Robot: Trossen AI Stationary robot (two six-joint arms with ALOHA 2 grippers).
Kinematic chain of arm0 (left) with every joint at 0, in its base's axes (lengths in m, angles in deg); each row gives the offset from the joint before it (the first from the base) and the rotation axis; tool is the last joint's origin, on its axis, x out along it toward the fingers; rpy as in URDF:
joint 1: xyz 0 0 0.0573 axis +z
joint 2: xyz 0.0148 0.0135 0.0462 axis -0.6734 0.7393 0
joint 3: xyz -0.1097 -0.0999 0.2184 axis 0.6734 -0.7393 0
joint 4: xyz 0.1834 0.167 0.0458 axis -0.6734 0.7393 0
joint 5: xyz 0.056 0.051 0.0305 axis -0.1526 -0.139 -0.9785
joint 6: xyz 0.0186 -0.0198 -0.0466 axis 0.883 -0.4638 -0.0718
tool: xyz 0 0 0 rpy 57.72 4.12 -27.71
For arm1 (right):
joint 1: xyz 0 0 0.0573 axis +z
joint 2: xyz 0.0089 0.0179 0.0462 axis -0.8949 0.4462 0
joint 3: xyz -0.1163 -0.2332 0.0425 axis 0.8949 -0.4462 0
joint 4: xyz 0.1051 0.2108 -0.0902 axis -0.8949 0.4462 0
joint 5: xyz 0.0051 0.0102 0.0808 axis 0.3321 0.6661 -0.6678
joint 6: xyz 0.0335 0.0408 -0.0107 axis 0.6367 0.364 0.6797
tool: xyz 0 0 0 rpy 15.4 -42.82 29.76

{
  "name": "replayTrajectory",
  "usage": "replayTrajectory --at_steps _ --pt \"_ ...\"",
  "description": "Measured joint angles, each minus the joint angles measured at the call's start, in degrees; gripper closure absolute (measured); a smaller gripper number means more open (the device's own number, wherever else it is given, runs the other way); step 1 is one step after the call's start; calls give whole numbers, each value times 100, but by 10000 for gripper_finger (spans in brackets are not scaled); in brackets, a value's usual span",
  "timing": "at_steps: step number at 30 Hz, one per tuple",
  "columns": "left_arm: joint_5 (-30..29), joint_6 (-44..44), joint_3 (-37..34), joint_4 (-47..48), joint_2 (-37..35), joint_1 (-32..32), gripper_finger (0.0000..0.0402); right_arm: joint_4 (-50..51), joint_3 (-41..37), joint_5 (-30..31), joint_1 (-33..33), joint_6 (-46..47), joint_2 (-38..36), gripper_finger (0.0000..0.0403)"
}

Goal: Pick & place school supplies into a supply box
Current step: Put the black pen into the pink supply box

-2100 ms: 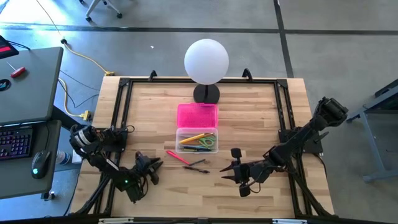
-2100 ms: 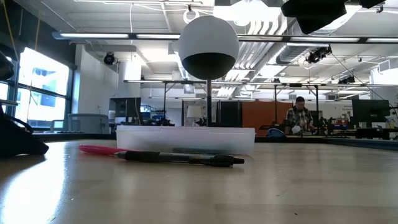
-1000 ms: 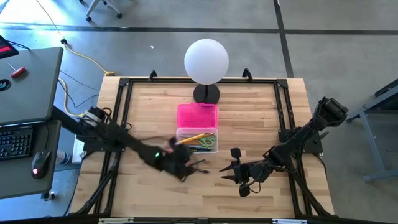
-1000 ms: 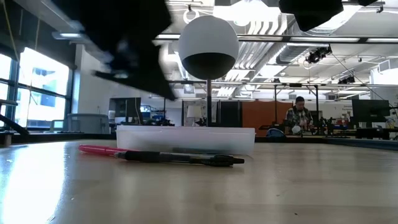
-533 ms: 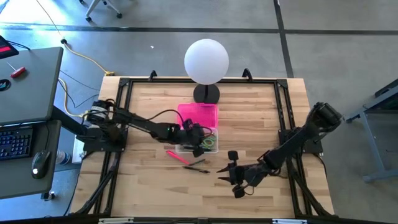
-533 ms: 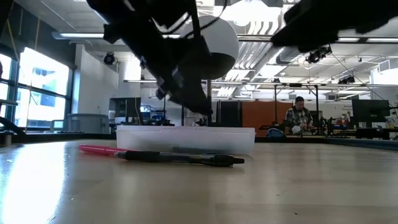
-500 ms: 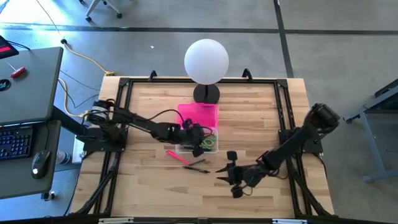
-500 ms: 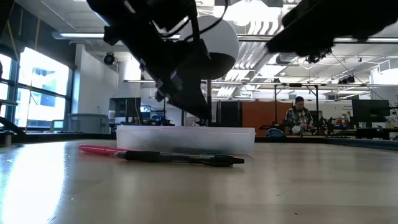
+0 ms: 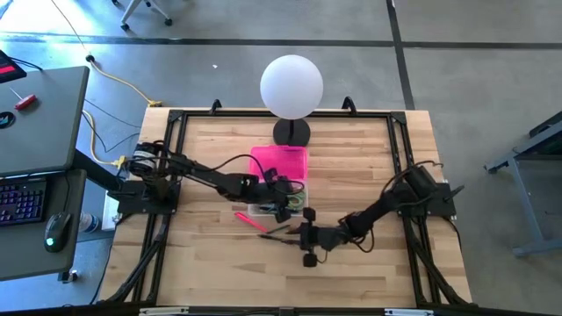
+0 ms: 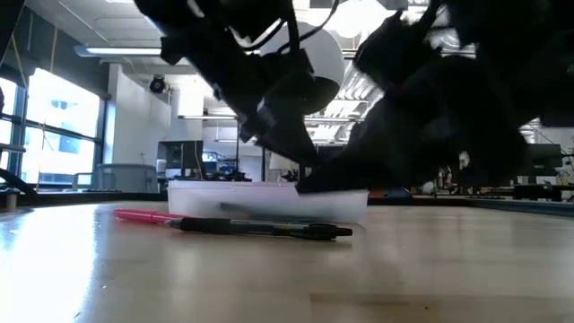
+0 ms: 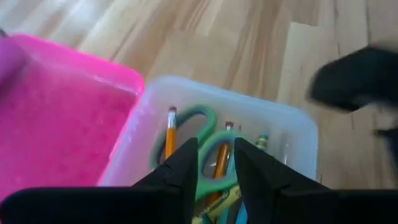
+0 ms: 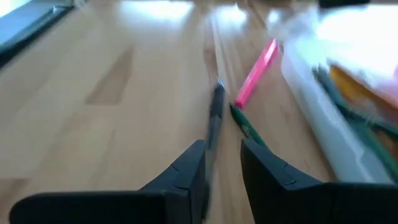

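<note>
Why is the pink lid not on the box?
The supply box is open: its pink lid lies flat beside it, and scissors and pencils show inside.

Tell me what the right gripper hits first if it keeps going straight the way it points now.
Most likely the black pen: in the right wrist view it lies on the table straight ahead of the right gripper, whose fingers stand open. The green pencil and pink pen lie just beyond, slightly aside. Depth is uncertain.

Clear supply box (image 11: 292,134) w/ scissors (image 11: 205,140), pencils inside; pink (image 12: 256,71), black (image 12: 214,115), green (image 12: 247,127) pens loose beside it.
</note>
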Motion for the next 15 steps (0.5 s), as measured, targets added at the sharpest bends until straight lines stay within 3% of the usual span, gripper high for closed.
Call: replayTrajectory --at_steps 3,15 --pt "-124 295 201 189 -2 2 284 -79 0 -222 -121 56 105 320" --pt "-653 728 1080 1387 -5 -2 324 -174 0 -150 -144 194 154 320"
